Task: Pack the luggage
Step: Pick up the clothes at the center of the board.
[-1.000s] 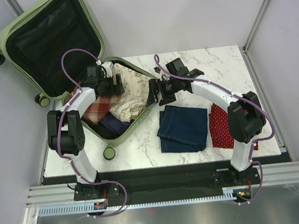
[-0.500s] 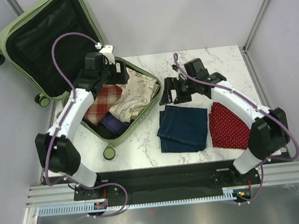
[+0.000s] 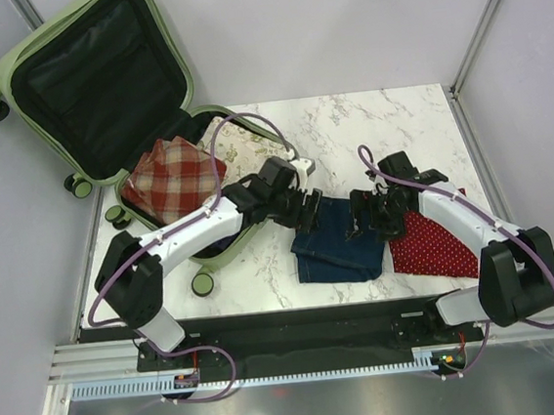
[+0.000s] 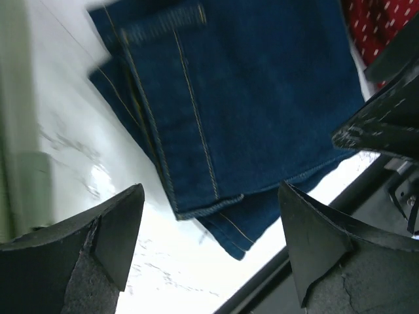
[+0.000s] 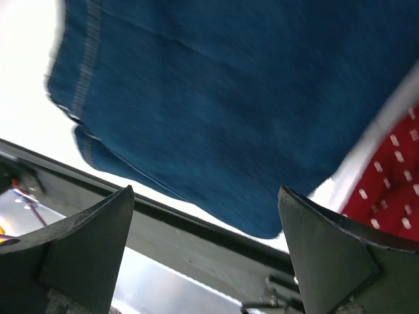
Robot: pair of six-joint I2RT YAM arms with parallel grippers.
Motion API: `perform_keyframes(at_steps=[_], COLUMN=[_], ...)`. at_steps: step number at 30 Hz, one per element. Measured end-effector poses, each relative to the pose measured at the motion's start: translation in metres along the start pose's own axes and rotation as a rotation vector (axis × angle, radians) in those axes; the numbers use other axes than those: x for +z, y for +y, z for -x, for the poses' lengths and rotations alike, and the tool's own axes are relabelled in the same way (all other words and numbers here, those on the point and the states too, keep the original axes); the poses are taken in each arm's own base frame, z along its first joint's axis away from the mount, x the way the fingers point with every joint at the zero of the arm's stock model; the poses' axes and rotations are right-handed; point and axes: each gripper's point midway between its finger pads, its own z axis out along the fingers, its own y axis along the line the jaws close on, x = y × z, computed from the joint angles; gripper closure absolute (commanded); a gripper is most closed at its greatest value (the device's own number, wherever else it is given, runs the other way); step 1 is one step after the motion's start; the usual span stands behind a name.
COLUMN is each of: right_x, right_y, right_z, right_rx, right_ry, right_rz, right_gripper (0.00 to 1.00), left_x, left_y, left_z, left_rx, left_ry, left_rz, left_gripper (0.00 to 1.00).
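L gripper (image 3: pixel 307 209) jaws wide open, empty, over folded jeans (image 3: pixel 344 245). R gripper (image 3: pixel 369 220) also wide open, empty, just beside it over same jeans. Open luggage (image 3: pixel 97 73) sits behind-left of L gripper, plaid cloth (image 3: pixel 168 179) inside.

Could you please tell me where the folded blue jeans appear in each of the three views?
Top external: the folded blue jeans lie just below centre.
Left wrist: jeans fill the upper middle.
Right wrist: jeans fill the upper part.
Shared landmark: the red dotted cloth, right of them; top right and lower right in the wrist views.
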Motion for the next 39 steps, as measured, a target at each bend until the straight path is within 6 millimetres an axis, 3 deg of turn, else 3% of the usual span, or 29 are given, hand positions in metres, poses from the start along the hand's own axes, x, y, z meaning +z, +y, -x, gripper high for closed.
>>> perform_keyframes(at_steps=[3,13,22,23,26,27,29,30,33,39], right_x=[-0.001,0.005,0.011,0.013,0.016,0.017,0.019,0.020,0.023,0.028], right_y=[-0.012,-0.040,-0.039,-0.039,-0.040,-0.040,-0.039,-0.039,-0.040,-0.041], right_z=[-0.013,-0.042,-0.039,-0.040,-0.043,-0.043,-0.043,-0.043,-0.043,-0.042], right_rx=[0.014,0.052,0.066,0.069,0.082,0.084,0.087,0.088,0.095,0.107], right_ry=[0.020,0.075,0.068,0.072,0.087,0.092,0.097,0.097,0.103,0.115], right_rz=[-0.034,-0.082,-0.051,-0.049,-0.045,-0.043,-0.039,-0.037,-0.037,-0.039], right_gripper=[0.02,0.02,0.02,0.02,0.02,0.02,0.02,0.02,0.02,0.02], left_x=[0.008,0.017,0.036,0.036,0.037,0.038,0.038,0.038,0.040,0.030], left_y=[-0.012,-0.014,-0.002,-0.002,-0.006,-0.007,-0.011,-0.011,-0.014,-0.019], left_z=[-0.026,-0.057,-0.099,-0.100,-0.102,-0.102,-0.101,-0.102,-0.101,-0.097], left_rx=[-0.032,-0.173,-0.251,-0.257,-0.280,-0.288,-0.307,-0.310,-0.330,-0.370], left_ry=[0.071,0.146,0.257,0.261,0.266,0.265,0.264,0.265,0.260,0.236], left_rz=[-0.016,0.001,0.055,0.057,0.040,0.033,0.018,0.017,0.005,-0.011], left_gripper=[0.11,0.11,0.14,0.17,0.39,0.52,0.66,0.77,0.94,0.98])
